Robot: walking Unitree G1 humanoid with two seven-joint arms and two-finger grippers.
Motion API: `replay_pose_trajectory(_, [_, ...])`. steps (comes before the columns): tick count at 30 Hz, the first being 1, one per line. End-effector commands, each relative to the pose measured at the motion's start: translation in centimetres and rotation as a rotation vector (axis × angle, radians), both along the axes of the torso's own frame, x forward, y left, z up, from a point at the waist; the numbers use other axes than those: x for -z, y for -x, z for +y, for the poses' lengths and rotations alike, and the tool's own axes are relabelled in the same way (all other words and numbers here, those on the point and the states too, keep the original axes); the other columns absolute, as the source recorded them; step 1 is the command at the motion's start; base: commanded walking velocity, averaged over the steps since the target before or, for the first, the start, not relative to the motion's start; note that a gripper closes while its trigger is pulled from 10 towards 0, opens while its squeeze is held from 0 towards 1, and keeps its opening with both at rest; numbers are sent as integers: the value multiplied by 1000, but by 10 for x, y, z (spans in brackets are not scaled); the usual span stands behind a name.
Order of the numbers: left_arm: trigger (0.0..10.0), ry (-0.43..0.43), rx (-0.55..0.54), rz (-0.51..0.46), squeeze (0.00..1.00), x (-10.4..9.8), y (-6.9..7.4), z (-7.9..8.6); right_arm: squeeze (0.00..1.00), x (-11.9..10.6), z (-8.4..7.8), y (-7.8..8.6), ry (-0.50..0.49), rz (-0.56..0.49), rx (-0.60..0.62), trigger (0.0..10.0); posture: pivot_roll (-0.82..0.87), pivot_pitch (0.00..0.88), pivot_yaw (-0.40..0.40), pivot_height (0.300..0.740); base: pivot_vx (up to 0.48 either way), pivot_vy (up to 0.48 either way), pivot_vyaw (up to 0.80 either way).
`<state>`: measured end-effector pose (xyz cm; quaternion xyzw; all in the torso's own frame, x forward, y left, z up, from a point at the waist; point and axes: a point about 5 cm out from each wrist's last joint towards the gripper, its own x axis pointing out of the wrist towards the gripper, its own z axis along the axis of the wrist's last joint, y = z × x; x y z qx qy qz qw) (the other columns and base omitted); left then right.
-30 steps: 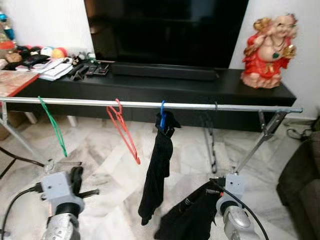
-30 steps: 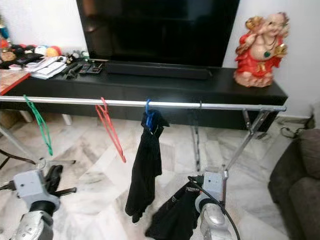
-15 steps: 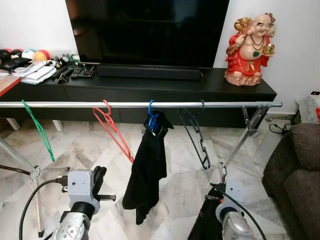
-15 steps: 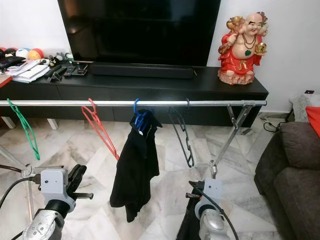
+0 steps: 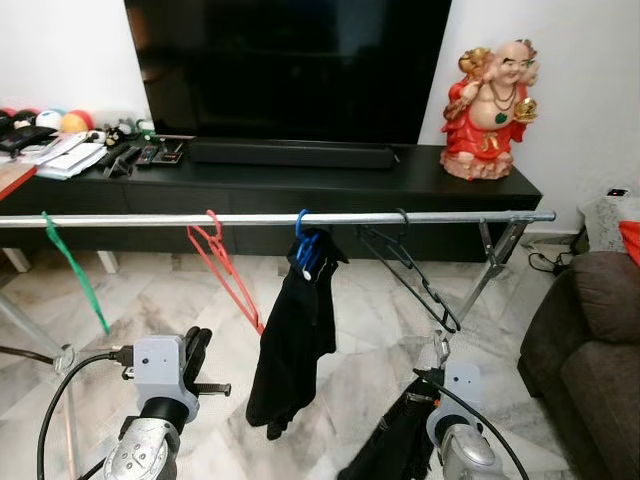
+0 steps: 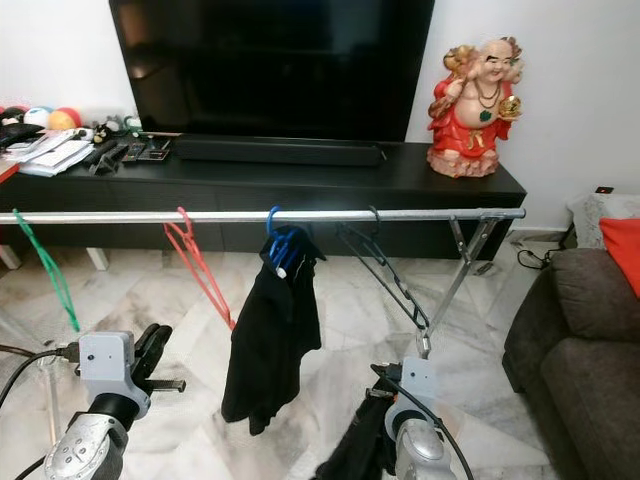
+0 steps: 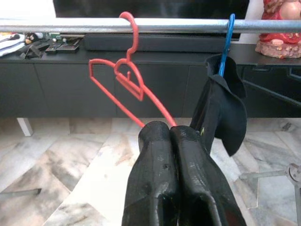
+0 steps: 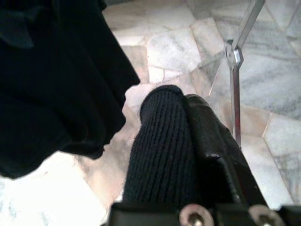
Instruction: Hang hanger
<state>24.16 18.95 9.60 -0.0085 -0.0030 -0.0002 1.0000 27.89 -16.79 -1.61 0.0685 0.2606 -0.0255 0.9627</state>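
A silver rail runs across the room at a level height and carries four hangers. From the robot's left there is a green hanger, then a red hanger, both empty and tilted, and then a blue hanger with a black garment hanging down from it. To the right of the blue one hangs a black hanger, empty, with its hook over the rail and its body swung out towards the right.
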Motion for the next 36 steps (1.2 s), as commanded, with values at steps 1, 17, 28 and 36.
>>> replay_pose_trajectory(1, [10000,10,-21,-23,0,-6,-1,3,0,-8,2,-9,16,-35,-36,10000,46,1,-4,740,330,0,0])
replay_pose_trajectory(17, [10000,11,-41,-43,0,-11,-4,3,0,1,-5,0,20,12,-45,10000,50,26,-11,740,336,0,0])
replay_pose_trajectory(28, [10000,-3,-75,-57,0,-15,-5,7,0,9,-7,7,26,52,-66,10000,50,37,-12,740,339,0,0])
replay_pose_trajectory(36, [10000,-3,-90,-62,0,-16,-5,9,0,8,-11,8,23,48,-56,10000,54,42,-17,740,342,0,658])
